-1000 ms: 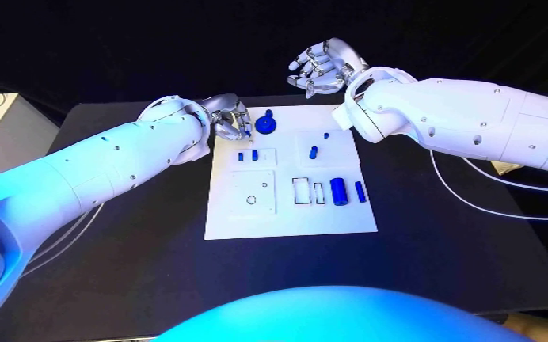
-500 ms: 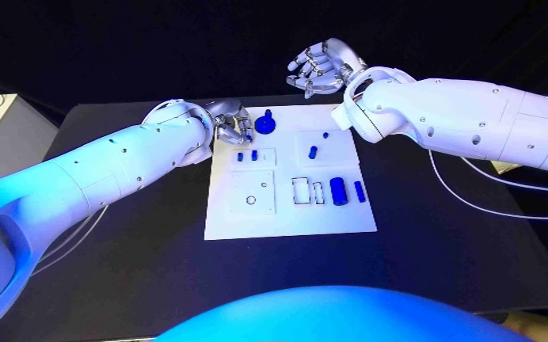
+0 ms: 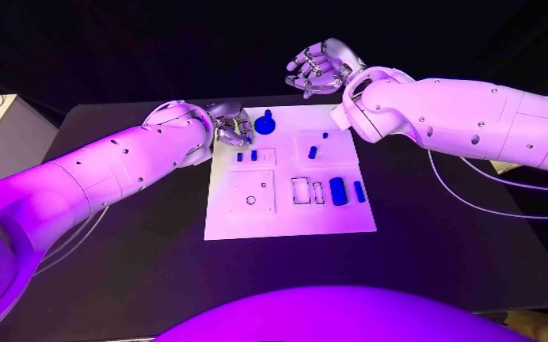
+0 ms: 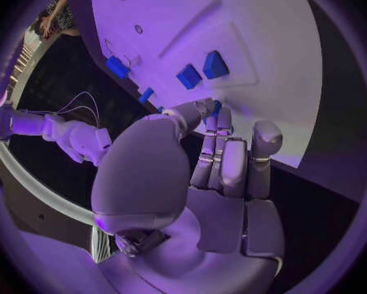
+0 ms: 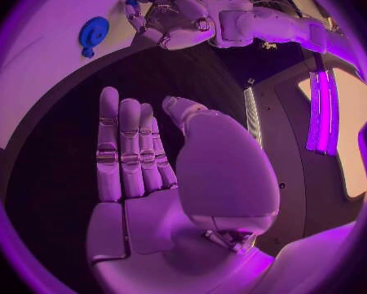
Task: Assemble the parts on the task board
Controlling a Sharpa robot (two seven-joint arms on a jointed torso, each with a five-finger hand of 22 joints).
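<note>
Parts (image 3: 337,190), small, judged light, rigid and slick, best pinched across their short sides, are seen on the task board (image 3: 291,219); left hand (image 3: 232,126), grasp indiscernible, is placed at its far-left corner, right hand (image 3: 320,69) raised, unclenched, empty.

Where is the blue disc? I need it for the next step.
In the head view the disc sits at the board's far edge, left of centre, just right of the left hand.

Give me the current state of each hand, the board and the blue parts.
Left hand: at board's far-left corner, fingers curled, hold unclear.
Right hand: raised beyond the board, open, empty.
Task board: flat on table.
Blue round part: on board, beside left hand.
Blue cylinder: lying on board.
</note>
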